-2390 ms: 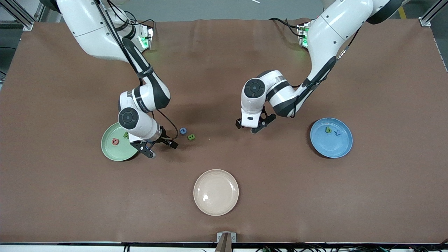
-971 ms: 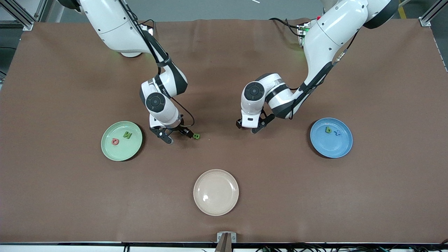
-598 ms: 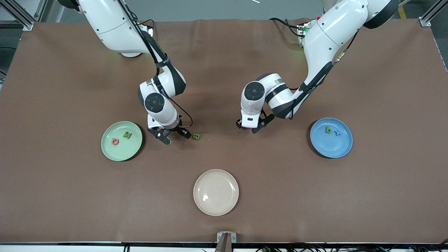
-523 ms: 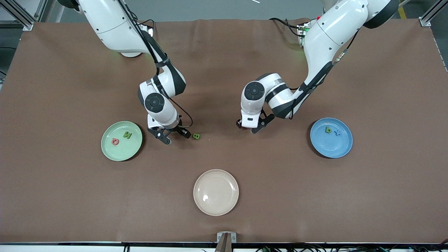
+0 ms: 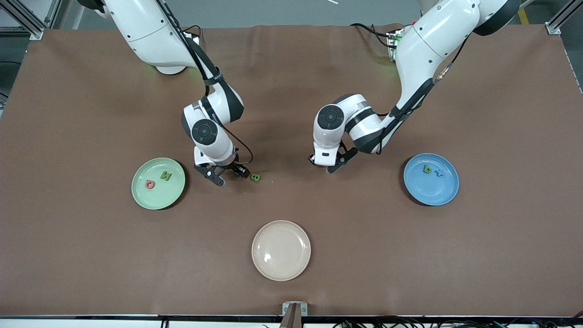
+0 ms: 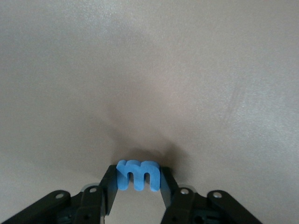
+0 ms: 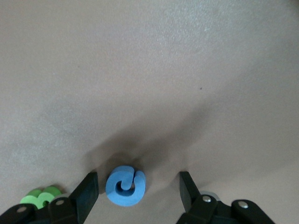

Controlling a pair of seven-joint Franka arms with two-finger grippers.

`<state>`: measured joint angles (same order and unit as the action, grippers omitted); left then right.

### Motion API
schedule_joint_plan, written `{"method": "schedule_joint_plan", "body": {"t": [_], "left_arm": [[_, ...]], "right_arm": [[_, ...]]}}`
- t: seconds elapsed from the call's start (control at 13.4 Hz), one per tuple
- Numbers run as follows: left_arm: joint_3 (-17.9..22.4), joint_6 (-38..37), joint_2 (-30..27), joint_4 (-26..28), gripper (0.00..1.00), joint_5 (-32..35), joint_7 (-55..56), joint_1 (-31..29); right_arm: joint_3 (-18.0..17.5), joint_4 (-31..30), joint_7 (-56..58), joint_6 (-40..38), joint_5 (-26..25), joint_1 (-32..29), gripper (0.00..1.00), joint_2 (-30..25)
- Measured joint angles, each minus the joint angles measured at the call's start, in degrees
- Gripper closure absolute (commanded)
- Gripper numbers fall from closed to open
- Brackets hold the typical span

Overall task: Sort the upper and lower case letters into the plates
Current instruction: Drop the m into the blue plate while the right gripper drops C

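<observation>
My right gripper [image 5: 231,176] is open and low over the cloth, its fingers [image 7: 88,186] on either side of a round blue letter [image 7: 125,185] without touching it. The hand hides that letter in the front view. A green B [image 5: 256,177] lies just beside it and also shows in the right wrist view [image 7: 41,198]. My left gripper [image 5: 324,165] is shut on a small blue m [image 6: 138,173], a little above the cloth at mid-table. The mint plate [image 5: 159,197] holds a red letter [image 5: 149,184] and a green letter [image 5: 166,175]. The blue plate [image 5: 432,192] holds a green b [image 5: 427,169] and a blue letter [image 5: 439,172].
A cream-beige plate [image 5: 281,250] stands with nothing in it, nearer to the front camera than both grippers. Brown cloth covers the whole table. The mint plate is at the right arm's end, the blue plate at the left arm's end.
My right gripper has moved from the mint plate's edge toward mid-table and now straddles the blue letter beside the green B. The left arm has barely moved.
</observation>
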<state>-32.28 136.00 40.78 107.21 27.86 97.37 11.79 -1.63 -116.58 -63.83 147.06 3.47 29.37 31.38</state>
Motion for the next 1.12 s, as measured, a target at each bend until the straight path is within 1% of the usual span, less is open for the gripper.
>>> {"method": "schedule_joint_plan", "body": {"t": [0.07,0.15,0.3,0.45,0.52,0.67,0.82,0.9,0.97,1.12], "left_arm": [[-0.01,0.00,-0.15,-0.01,0.74,0.00,0.02,-0.06],[0.11,0.06,-0.24,-0.07,0.75,0.00,0.03,-0.17],[0.41,0.24,-0.28,-0.60,0.76,0.00,0.01,-0.93],[0.40,0.09,-1.17,-1.69,0.79,0.00,-1.29,-2.23],[0.39,-0.18,-2.27,-2.13,0.79,0.00,-2.90,-3.07],[0.36,-0.99,-5.41,-2.39,0.79,0.00,-7.91,-5.68],[-0.25,-4.27,-8.39,-2.36,0.79,0.00,-14.99,-9.36],[-1.36,-6.70,-9.55,-2.31,0.79,0.00,-19.37,-11.90],[-3.30,-9.13,-10.46,-2.15,0.79,0.00,-24.57,-15.30],[-8.62,-11.61,-11.69,-1.10,0.79,0.00,-34.64,-24.52]], "right_arm": [[0.02,0.00,-0.06,-0.11,-0.01,0.16,0.32,-0.04],[0.07,0.00,-0.07,-0.13,-0.03,0.24,0.40,-0.05],[0.08,0.00,-0.09,-0.35,-0.03,0.32,0.64,-0.18],[0.07,-0.01,-0.12,-0.76,-0.03,0.35,0.97,-0.46],[0.08,-0.01,-0.24,-0.98,-0.03,0.34,1.00,-0.66],[0.17,0.01,-0.24,-1.48,-0.02,0.30,1.00,-1.02],[0.51,0.56,0.69,-3.28,-0.06,0.00,1.00,-1.03],[0.91,1.66,2.44,-6.18,-0.08,-0.71,1.00,-1.14],[1.21,3.39,5.11,-9.89,-0.11,-2.17,1.00,-1.46],[1.52,7.19,12.73,-17.14,-0.15,-6.60,1.00,-2.97]]}}
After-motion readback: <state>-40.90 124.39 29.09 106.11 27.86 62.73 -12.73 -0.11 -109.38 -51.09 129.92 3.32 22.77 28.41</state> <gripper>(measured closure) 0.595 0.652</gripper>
